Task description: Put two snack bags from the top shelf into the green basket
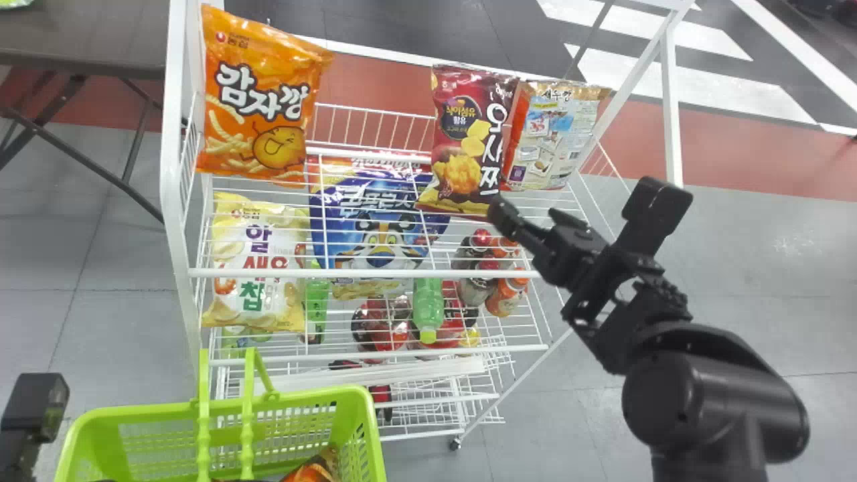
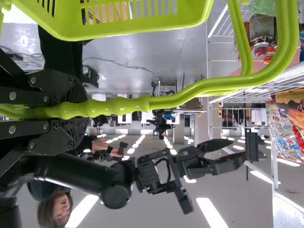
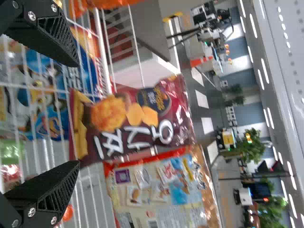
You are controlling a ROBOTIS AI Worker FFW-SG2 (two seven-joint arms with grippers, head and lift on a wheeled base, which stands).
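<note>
1. We hold our right gripper (image 1: 529,217) near the lower part of the maroon snack bag (image 1: 469,134), its fingers released and spread apart.
2. Our left gripper (image 1: 30,418) has its fingers clenched on the handle (image 2: 123,105) of the green basket (image 1: 308,395), in front of the white rack (image 1: 175,167).
3. On the top shelf we see 3 snack bags upright: the orange snack bag (image 1: 258,100) at the left, and the maroon one just beside the orange-edged, blue-and-white snack bag (image 1: 556,134) at the right.
4. Below, we see 2 more, the pale yellow bag (image 1: 258,294) and the blue bag (image 1: 375,221).
5. Inside the basket, we see part of an orange-brown bag (image 1: 311,472).
</note>
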